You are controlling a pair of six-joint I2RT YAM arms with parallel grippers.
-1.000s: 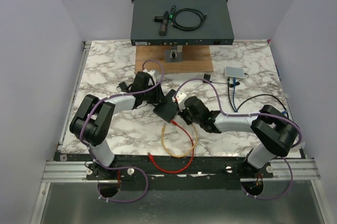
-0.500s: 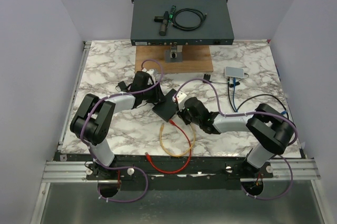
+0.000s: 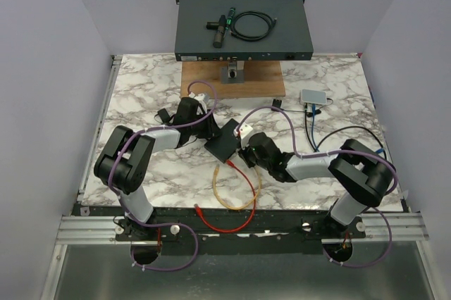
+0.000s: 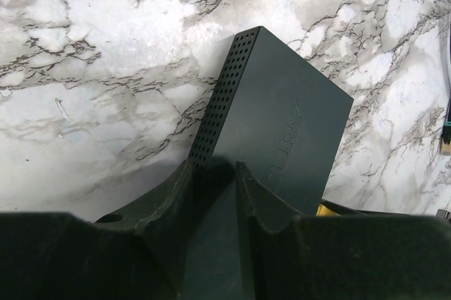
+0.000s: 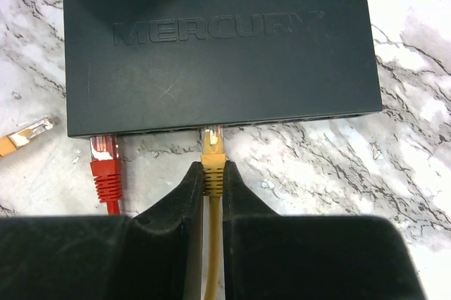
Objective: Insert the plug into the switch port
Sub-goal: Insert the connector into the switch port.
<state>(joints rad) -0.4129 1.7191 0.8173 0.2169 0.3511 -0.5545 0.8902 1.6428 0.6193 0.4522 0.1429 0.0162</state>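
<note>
The dark switch [image 3: 220, 146] lies mid-table, its lettered top filling the right wrist view [image 5: 218, 39]. My right gripper [image 5: 213, 173] is shut on the ribbed boot of the yellow plug [image 5: 213, 153]. The plug's clear tip sits at the mouth of a port in the switch's front edge. A red plug [image 5: 104, 158] sits in the port to its left. My left gripper [image 4: 215, 167] straddles the switch's far edge [image 4: 275, 124], with one finger beside the perforated side and the other on the top face. In the top view it is at the middle of the back-left long side, with my right gripper [image 3: 241, 153] opposite.
A yellow cable loop [image 3: 236, 189] and a red cable [image 3: 229, 224] trail toward the near edge. A loose orange plug [image 5: 25, 134] lies in front of the switch. At the back stand a wooden board [image 3: 232, 78] and a rack unit [image 3: 243, 27]. A white hub [image 3: 314, 96] sits right.
My right gripper has crept toward the switch with the yellow plug. The left jaws have narrowed on the switch's far edge, and the switch has shifted slightly.
</note>
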